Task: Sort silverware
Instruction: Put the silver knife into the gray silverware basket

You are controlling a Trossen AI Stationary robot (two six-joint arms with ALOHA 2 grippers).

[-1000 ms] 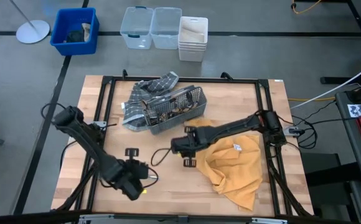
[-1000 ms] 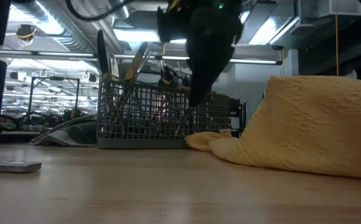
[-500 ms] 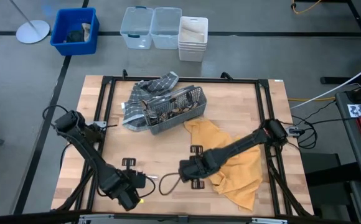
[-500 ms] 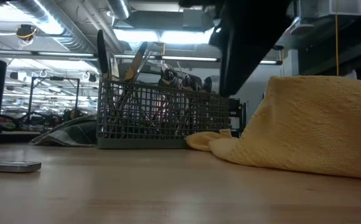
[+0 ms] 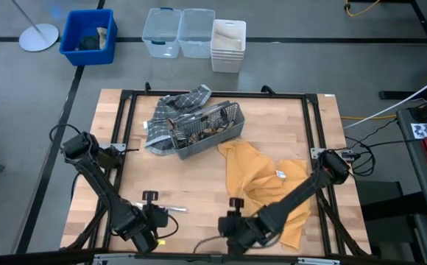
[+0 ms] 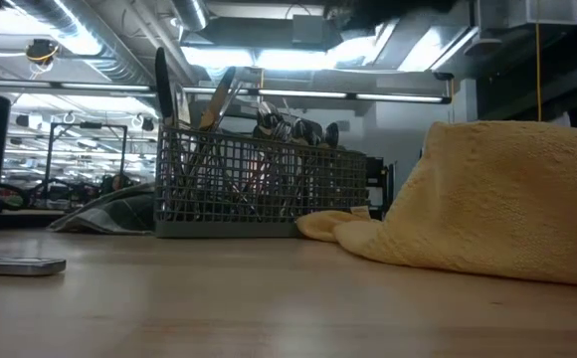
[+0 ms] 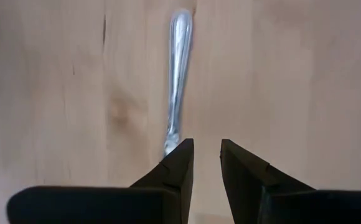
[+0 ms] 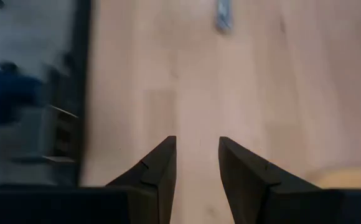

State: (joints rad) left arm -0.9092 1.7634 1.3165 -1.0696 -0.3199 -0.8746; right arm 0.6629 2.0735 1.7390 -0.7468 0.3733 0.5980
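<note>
One piece of silverware [image 7: 179,74], a slim shiny handle, lies flat on the wooden table near its front edge; it also shows as the piece of silverware [image 5: 174,209] in the high view. My left gripper [image 7: 206,155] hangs over its near end, pointing steeply down, open, with nothing between the fingers. My right gripper [image 8: 196,155] is open and empty near the front edge, right of that piece. More silverware stands upright in the grey wire-mesh caddy [image 5: 202,129] at the far middle.
A yellow cloth [image 5: 265,184] lies bunched to the right of the caddy and reaches the front right. A grey plaid cloth [image 5: 171,110] lies under the caddy's left end. The black table frame [image 8: 56,93] runs close to my right gripper.
My right gripper has swung from the table's middle, beside the caddy, toward the near edge, turning as it went. My left gripper has moved a little toward the near edge and down. The lone piece of silverware has stayed where it lay.
</note>
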